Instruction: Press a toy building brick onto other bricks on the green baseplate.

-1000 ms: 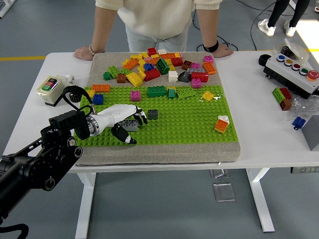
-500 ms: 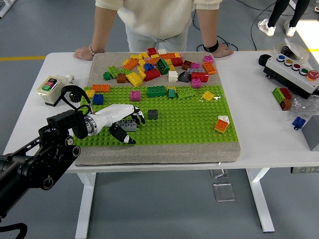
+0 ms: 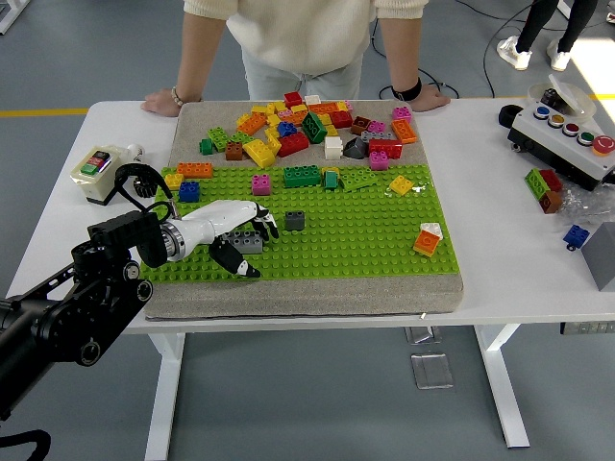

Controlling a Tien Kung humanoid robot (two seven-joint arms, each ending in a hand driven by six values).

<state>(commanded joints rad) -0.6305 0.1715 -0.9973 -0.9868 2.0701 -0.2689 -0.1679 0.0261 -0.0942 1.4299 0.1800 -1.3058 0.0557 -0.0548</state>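
At the counter's [image 3: 500,288] seven o'clock, the robot's white left hand [image 3: 231,233] is open around a long grey plastic brick [image 3: 246,241] resting on the studded green baseplate [image 3: 346,240]. Pressing it home seems unfinished. At twelve o'clock lies the loose multicoloured brick pile [image 3: 307,125].

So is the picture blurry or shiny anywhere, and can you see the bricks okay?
Head view: sharp and evenly lit, with no glare on the green baseplate; only soft shadows lie under the left hand and grey brick; brick colours read clearly.
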